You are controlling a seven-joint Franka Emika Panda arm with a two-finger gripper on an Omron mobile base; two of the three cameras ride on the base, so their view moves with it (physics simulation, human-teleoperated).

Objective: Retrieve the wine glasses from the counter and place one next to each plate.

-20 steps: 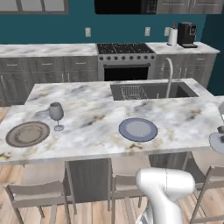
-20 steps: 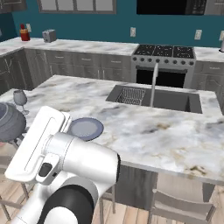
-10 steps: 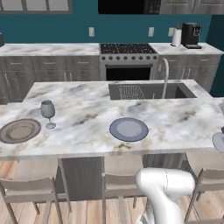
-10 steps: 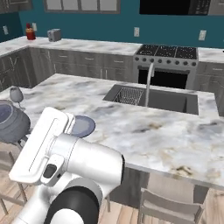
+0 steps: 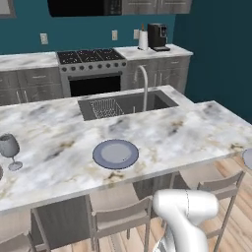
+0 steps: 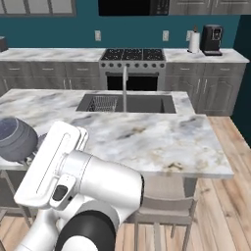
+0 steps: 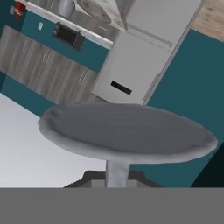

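Both base views have swung with the driving base, so the island counter (image 5: 197, 133) now sits at a different angle. One wine glass (image 5: 9, 149) already stands on it at the left. The end effector (image 7: 116, 178) is closed, apparently on the stem of the second glass (image 6: 17, 138), though the contact is barely visible. Still to do: setting it beside the pale blue plate (image 5: 115, 153).

Loads of bare marble on the island (image 5: 162, 133) right of the blue-grey plate (image 5: 115, 153); faucet (image 5: 144, 86) sticks up by the sink (image 5: 125, 103) behind; stools (image 5: 120, 216) crowd the near edge.
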